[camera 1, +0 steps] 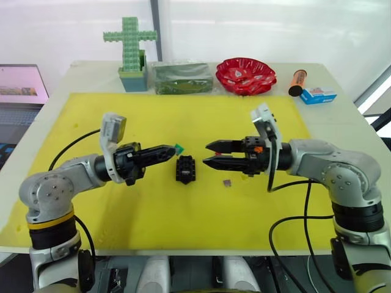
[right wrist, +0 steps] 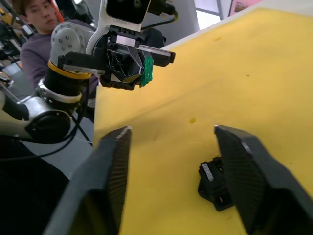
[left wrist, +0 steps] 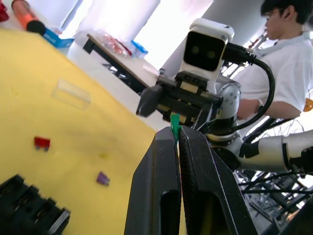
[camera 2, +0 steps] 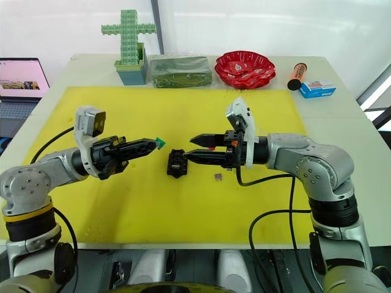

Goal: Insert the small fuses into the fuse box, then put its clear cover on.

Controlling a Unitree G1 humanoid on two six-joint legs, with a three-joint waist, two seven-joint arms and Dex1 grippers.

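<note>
From my right wrist camera I'm looking down on the yellow mat, my right gripper with its two black fingers spread wide apart. The fuse box lies on the mat between them, tucked close to one finger. Across from me, the left gripper pinches the green fuse above the mat's edge. A person sits behind it.

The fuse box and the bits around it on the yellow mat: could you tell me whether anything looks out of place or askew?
Nothing looks damaged. The fuse box lies between the claws, about square to the mat's edges. A purplish fuse lies loose beside it. The left claw pinches the green fuse; the right claw is open.
</note>
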